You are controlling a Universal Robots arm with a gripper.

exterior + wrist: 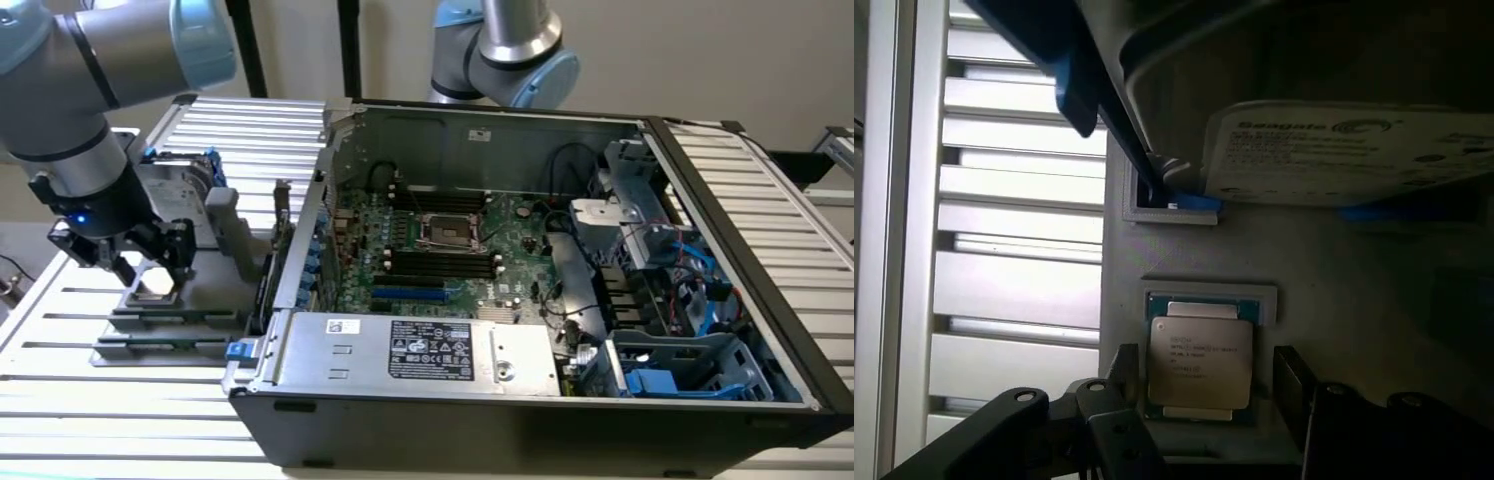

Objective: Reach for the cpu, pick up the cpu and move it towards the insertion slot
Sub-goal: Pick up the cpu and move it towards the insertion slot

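The cpu (1199, 358), a small square chip with a silver-grey top, lies in a recess of a grey fixture (1334, 260) on the slatted table. My gripper (1204, 392) hangs low over it, open, with one dark finger (1122, 378) on each side of the chip and small gaps showing between them and its edges. In the exterior view the gripper (150, 265) is at the far left over the cpu (158, 283), outside the computer case. The insertion slot (447, 230), a square silver-framed socket, sits on the motherboard inside the open case.
A silver hard drive (1344, 150) with a white label and blue rails stands in the same fixture just beyond the cpu. The case wall (300, 250) rises between the fixture and the motherboard. A second arm (514, 50) hangs behind the case.
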